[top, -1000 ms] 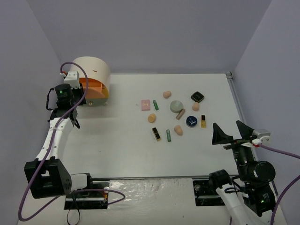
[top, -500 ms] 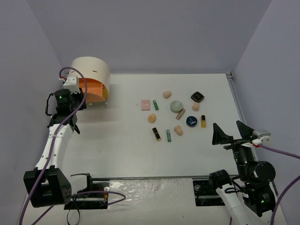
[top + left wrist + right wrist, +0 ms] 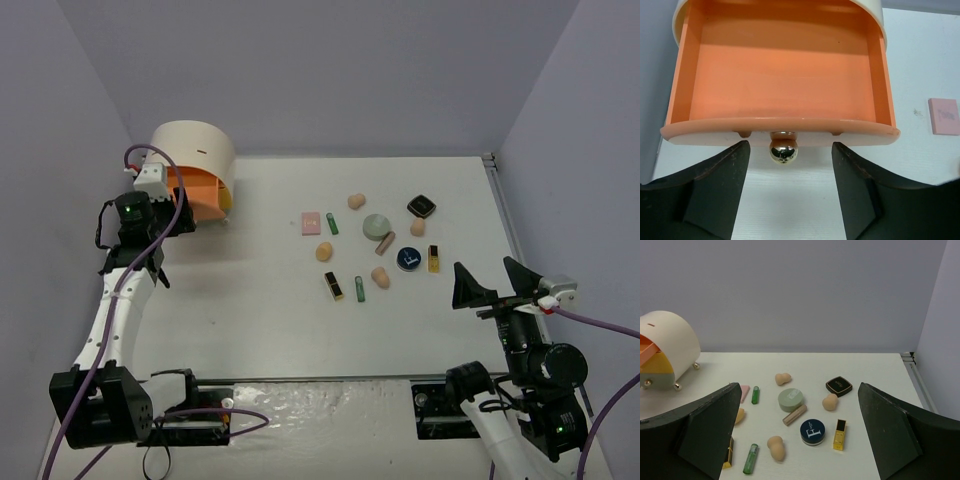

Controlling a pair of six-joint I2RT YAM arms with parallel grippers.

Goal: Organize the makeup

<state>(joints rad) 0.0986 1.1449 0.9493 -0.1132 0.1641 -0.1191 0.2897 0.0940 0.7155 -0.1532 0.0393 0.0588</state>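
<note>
Makeup [image 3: 376,226] lies scattered on the desk [image 3: 260,300], well apart from the cream box [image 3: 195,150]. Its orange drawer [image 3: 782,85] stands open and bare, probably to receive it. Left gripper [image 3: 790,152] has its jaws parted either side of the gold knob [image 3: 783,150], not touching. Right gripper [image 3: 799,387] hovers wide open, empty.

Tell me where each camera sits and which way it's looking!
Top camera: high above and behind the arms, looking down on the whole table; shows the left arm and right arm.
Left wrist camera: on the left arm, facing the open orange drawer and its gold knob; the left gripper's fingers frame the bottom.
Right wrist camera: on the right arm, looking across the table at the makeup; the right gripper's fingers show at both sides.
Shared: top and right wrist views both show the makeup and the cream box.
</note>
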